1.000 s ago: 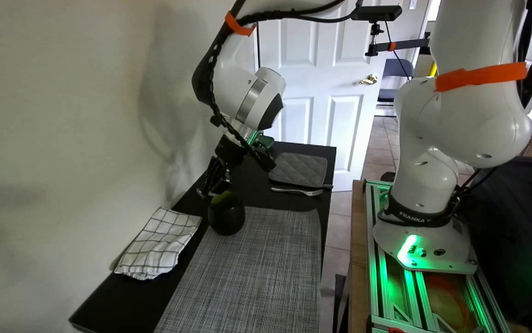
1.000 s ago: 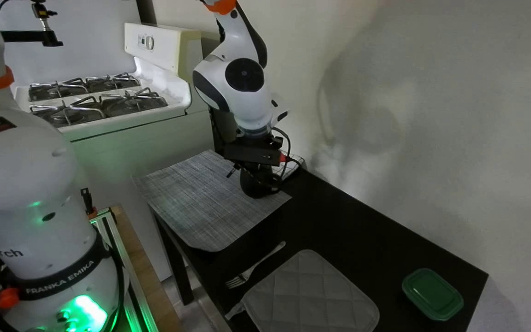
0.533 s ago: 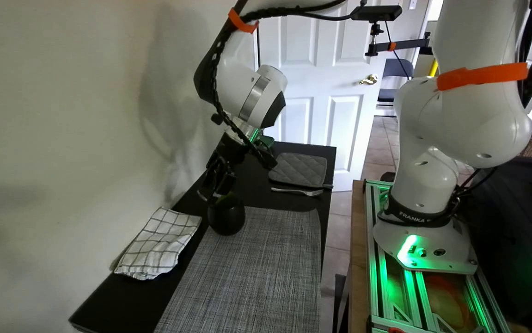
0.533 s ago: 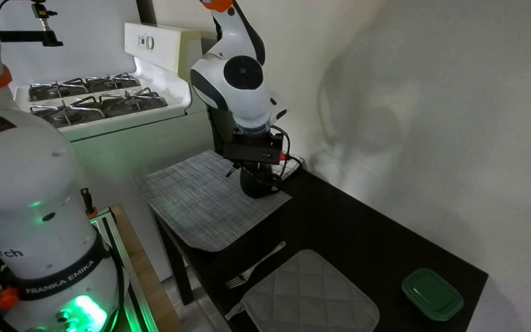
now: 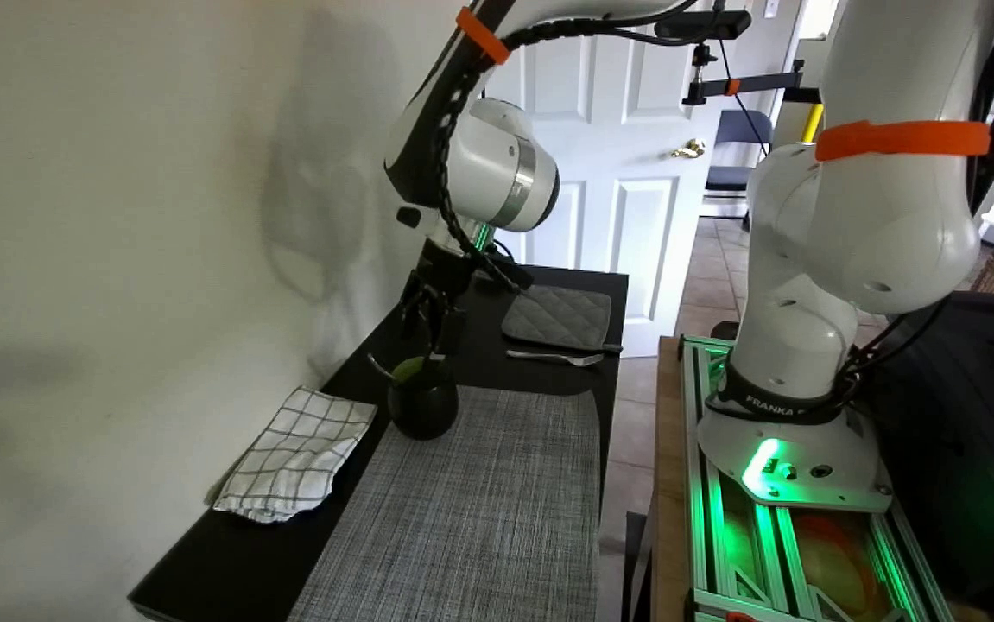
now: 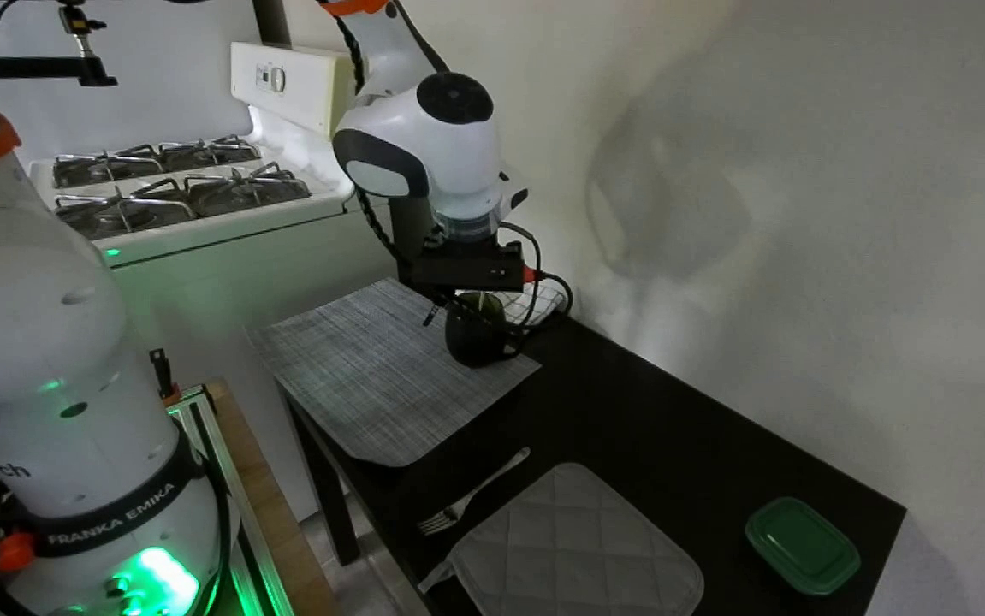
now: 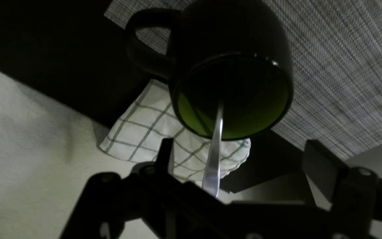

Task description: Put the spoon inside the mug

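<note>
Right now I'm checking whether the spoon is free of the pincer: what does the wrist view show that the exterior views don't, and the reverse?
Only the wrist view: the pincer plainly wide open, the handle of the spoon between its fingers, seemingly touching neither.
Only the exterior views: the fork, the quilted pad and the robot's base.
Shared: the spoon leaning in the mug, the checkered cloth and the woven placemat.
</note>
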`<control>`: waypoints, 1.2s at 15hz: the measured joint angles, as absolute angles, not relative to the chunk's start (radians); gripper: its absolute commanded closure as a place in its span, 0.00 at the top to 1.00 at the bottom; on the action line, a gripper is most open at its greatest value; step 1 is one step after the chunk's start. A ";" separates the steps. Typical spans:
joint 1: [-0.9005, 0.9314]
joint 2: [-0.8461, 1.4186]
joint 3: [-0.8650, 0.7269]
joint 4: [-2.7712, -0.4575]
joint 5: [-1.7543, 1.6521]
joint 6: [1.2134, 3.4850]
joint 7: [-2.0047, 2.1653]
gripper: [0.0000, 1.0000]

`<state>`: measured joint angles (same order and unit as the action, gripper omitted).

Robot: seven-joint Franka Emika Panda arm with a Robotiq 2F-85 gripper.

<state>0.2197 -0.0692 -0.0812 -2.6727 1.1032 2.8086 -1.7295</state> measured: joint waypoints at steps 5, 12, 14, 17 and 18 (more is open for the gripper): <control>0.117 -0.094 -0.036 -2.716 0.716 2.809 -1.418 1.00; 0.054 -0.210 -0.038 -2.728 0.327 2.716 -1.089 1.00; 0.051 -0.250 -0.042 -2.727 0.268 2.652 -1.032 1.00; 0.048 -0.307 -0.047 -2.726 0.202 2.563 -0.958 1.00; 0.048 -0.324 -0.049 -2.727 0.191 2.540 -0.943 1.00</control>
<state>0.0484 -0.3238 -0.0491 -2.7265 0.1910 2.5402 -0.9428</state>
